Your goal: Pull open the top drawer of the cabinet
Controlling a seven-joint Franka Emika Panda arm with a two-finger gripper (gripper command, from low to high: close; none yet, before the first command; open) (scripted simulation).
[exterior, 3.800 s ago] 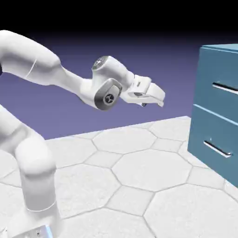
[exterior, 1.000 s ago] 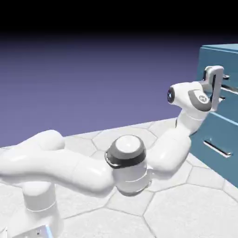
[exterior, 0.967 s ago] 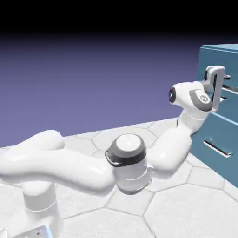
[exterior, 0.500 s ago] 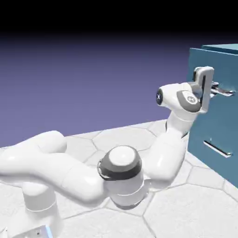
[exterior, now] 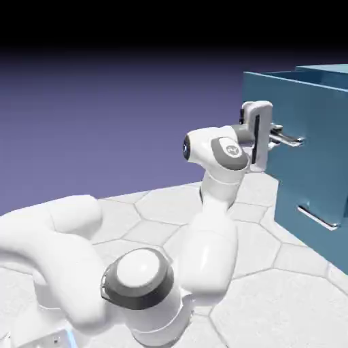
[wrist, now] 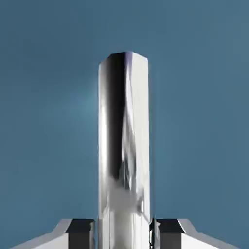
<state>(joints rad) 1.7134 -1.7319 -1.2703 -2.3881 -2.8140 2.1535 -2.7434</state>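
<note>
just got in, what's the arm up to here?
The white arm's claw is shut on the silver bar handle of the cabinet's top drawer, and the drawer stands well out from the cabinet body. The lower drawer sits flush and untouched. In the hand view the handle runs between the two fingertips, against the blue drawer front.

The top drawer (exterior: 285, 129) juts out from the teal-blue cabinet (exterior: 326, 170), its flat blue front upright and its silver handle (exterior: 289, 138) horizontal; up close, the handle (wrist: 124, 146) is a polished bar against the blue drawer front (wrist: 204, 97).
</note>
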